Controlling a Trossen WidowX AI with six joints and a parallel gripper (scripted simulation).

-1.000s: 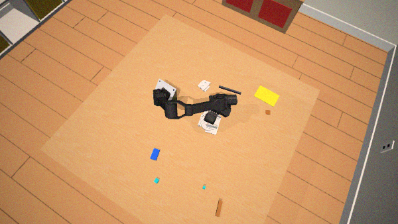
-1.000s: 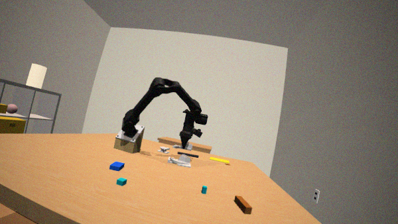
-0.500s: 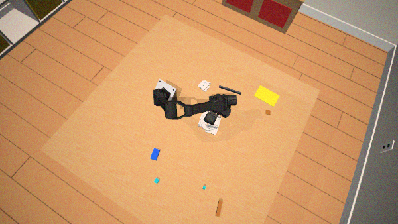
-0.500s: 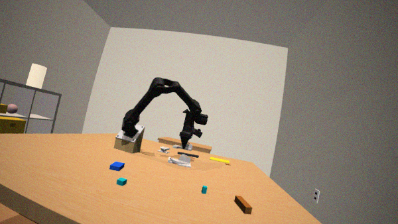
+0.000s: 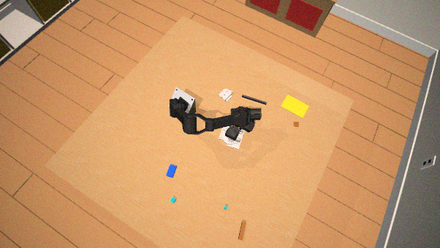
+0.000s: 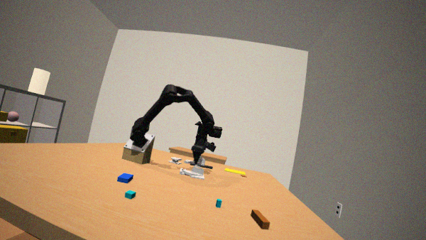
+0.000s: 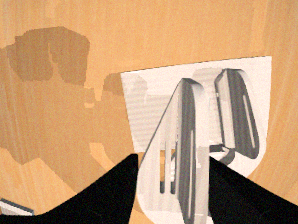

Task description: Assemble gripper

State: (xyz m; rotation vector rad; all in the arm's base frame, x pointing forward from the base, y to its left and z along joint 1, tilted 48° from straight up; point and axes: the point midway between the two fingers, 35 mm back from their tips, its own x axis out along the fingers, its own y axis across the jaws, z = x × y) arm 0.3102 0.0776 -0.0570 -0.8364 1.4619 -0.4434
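Note:
My gripper (image 6: 196, 162) (image 7: 169, 161) is shut on a white jaw (image 6: 201, 161) (image 7: 186, 150), held upright. The held jaw hangs over the white gripper base (image 5: 235, 145) (image 7: 135, 117), left of the other jaw (image 7: 238, 112) in the wrist view. That other jaw stands on the base. The held jaw's lower end and the pin under it are hidden, so contact and tooth meshing cannot be told. The white housing plate (image 5: 226, 95) (image 6: 175, 160) lies apart on the table, nearer the arm's mount.
A black rod (image 5: 254, 99) lies behind the base. A yellow plate (image 5: 295, 106) (image 6: 235, 172) and a small orange block (image 5: 296, 124) lie beyond the gripper. A blue block (image 5: 171, 171) (image 6: 125, 178), two teal blocks and a brown bar (image 5: 242, 230) (image 6: 260, 219) lie toward the front.

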